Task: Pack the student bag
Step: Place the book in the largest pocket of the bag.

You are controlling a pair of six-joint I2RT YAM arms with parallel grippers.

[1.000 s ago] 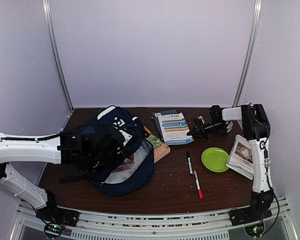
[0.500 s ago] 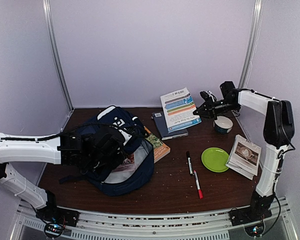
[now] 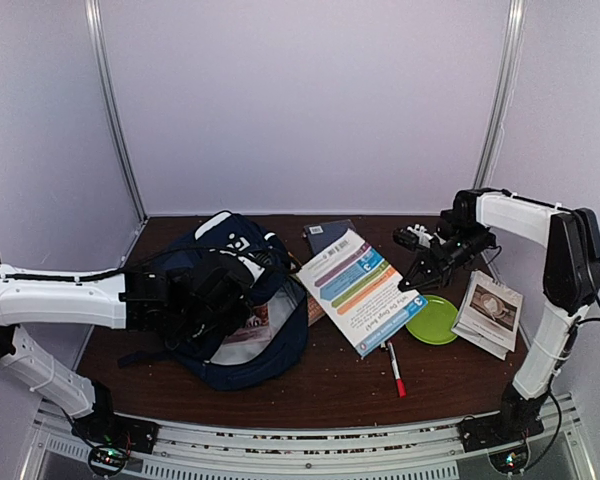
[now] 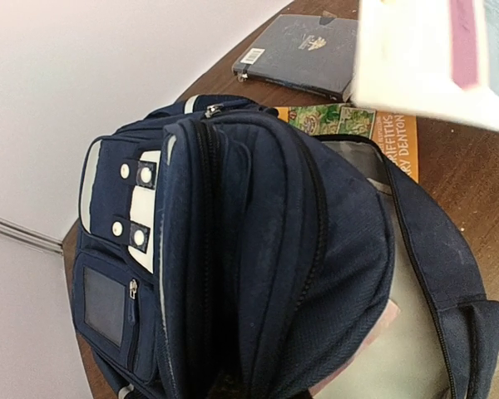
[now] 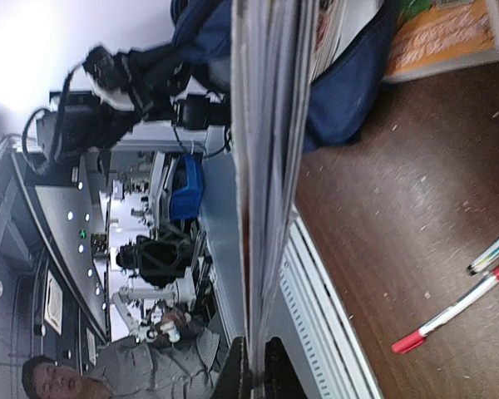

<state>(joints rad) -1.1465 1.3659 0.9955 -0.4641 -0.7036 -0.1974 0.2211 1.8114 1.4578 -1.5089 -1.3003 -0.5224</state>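
Observation:
The student bag point(image 3: 272, 362), navy blue with a white patch near its top, lies at the table's left with its mouth facing right. My left gripper point(image 3: 206, 298) is shut on the bag's upper flap and holds it raised; in the left wrist view the bag point(image 4: 258, 249) fills the frame and hides the fingers. My right gripper point(image 3: 417, 272) is shut on the edge of a white book with coloured stripes point(image 3: 361, 288), which hangs tilted above the table just right of the bag's mouth. The right wrist view shows this book point(image 5: 270, 166) edge-on between the fingers point(image 5: 243, 376).
A dark notebook point(image 3: 326, 231) lies at the back, and an orange book point(image 4: 374, 129) lies beside the bag's mouth, partly under the held book. A green plate point(image 3: 436, 321), a red-capped pen point(image 3: 396, 369) and a magazine point(image 3: 488, 312) lie at the right.
My right gripper has lifted the striped book off the dark notebook at the back and swung it forward and left towards the bag. The left arm and the bag have stayed still.

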